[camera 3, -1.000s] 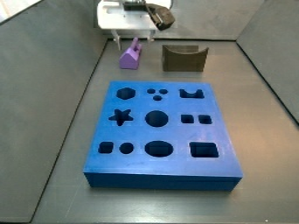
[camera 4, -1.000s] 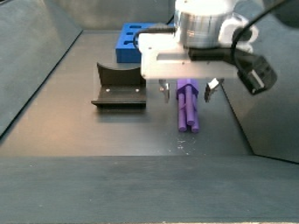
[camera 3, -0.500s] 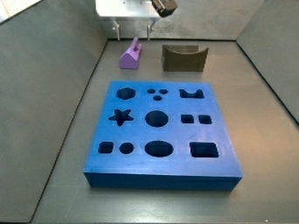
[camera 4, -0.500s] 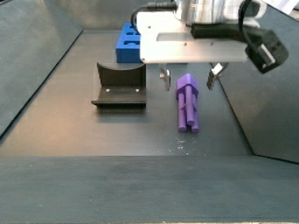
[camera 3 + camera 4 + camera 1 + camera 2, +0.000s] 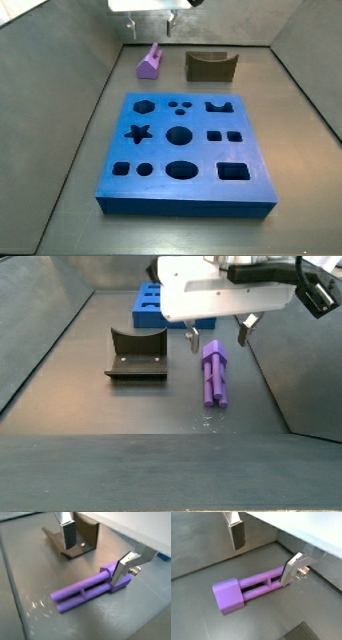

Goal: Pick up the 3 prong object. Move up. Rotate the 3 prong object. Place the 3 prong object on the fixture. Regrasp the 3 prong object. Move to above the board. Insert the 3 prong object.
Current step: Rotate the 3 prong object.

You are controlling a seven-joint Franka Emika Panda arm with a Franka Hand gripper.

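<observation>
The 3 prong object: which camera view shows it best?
A wrist view shows the 3 prong object best: whole, close, lying on the floor below the open tool's fingers. The wrist views both show it large; in side views it is small.

The light-purple 3 prong object (image 5: 214,375) lies flat on the surface beside the fixture (image 5: 136,354), apart from it. The pincer (image 5: 219,331) hangs above the object, jaws spread and empty. The blue board (image 5: 185,150) lies flat, holes upward, near the fixture.
</observation>
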